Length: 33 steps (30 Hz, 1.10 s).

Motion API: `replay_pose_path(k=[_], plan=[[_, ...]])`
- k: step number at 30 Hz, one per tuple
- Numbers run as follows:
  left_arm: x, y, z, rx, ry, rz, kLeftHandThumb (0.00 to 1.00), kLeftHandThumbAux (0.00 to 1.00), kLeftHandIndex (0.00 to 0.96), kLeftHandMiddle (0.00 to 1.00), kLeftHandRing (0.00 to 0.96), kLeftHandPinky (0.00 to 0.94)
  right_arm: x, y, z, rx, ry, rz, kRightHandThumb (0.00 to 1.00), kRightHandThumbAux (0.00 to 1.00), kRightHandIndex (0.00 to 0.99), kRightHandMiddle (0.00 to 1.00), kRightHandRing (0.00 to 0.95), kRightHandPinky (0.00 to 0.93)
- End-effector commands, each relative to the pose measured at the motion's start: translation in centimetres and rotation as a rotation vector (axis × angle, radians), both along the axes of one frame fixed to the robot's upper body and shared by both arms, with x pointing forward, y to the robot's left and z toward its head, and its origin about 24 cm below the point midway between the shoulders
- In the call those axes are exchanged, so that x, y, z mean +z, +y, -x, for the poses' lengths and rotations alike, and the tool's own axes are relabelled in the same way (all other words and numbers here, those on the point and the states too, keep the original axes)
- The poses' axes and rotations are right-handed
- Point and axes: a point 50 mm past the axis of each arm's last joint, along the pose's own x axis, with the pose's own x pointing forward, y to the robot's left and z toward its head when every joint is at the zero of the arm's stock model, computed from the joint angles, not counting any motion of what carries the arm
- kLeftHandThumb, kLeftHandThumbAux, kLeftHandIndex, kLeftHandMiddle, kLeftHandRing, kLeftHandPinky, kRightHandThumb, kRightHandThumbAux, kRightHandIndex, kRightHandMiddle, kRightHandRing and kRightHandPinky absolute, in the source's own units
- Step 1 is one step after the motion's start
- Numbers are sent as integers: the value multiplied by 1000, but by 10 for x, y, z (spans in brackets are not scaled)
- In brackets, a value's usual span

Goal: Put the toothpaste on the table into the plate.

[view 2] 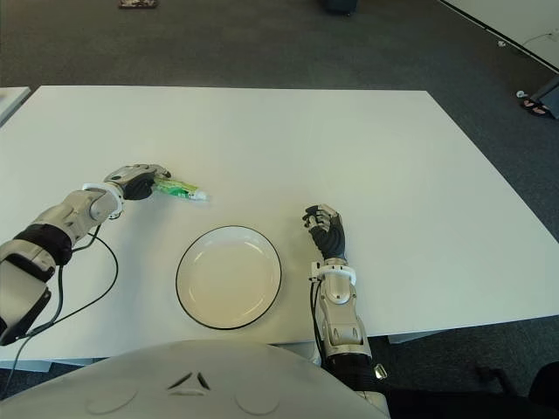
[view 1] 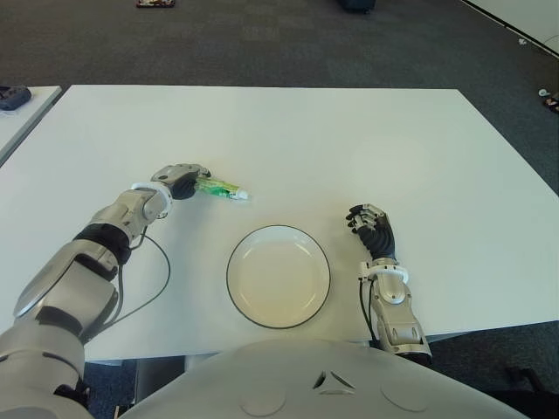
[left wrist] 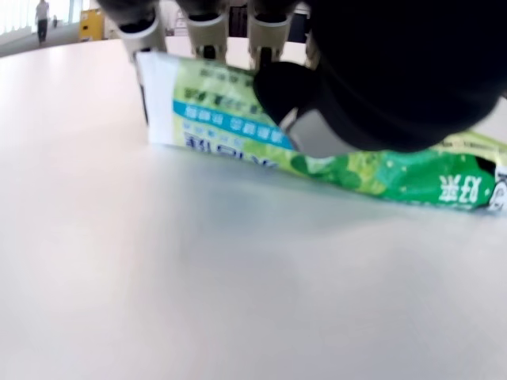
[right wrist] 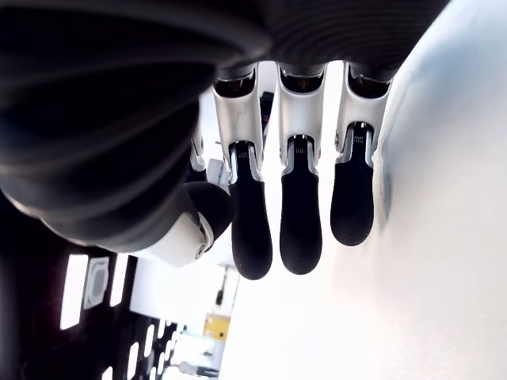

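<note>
1. Nearest the camera, the robot's pale torso (view 1: 288,384) fills the bottom edge of the eye views.
2. White table (view 1: 349,140) spans most of the frame, with dark carpet (view 1: 262,39) beyond it at the top.
3. Round white plate (view 1: 279,276) with a dark rim sits at lower centre, holding nothing.
4. Right hand (view 1: 371,229) shows just right of the plate; its fingers (right wrist: 301,222) hang loosely apart, gripping nothing.
5. Left hand (view 1: 179,181) sits at centre left, its fingers (left wrist: 207,32) and thumb open around the toothpaste.
6. Green toothpaste (view 1: 223,188) lies on the table, up and left of the plate, its cap pointing right.
</note>
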Motion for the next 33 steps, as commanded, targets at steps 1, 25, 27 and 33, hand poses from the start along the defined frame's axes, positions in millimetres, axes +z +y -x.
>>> replay_pose_path(k=[1,25,27,33], plan=[[-36,-9,32,68,273,113,851,670,396,539,833,842,-2,1,-2,-4,18,-6,708,730,428,536,532,536],[-8,4,17,265,171,580,852,668,399,545,861,856,-3,2,-3,1,14,-5,708,730,428,538,533,532],[0,6,13,278,142,631,852,668,400,544,858,847,-3,2,-3,2,15,-9,708,731,428,537,534,542],[11,9,10,316,101,714,852,668,401,544,854,847,-4,3,-4,1,16,-13,708,731,427,533,537,551]])
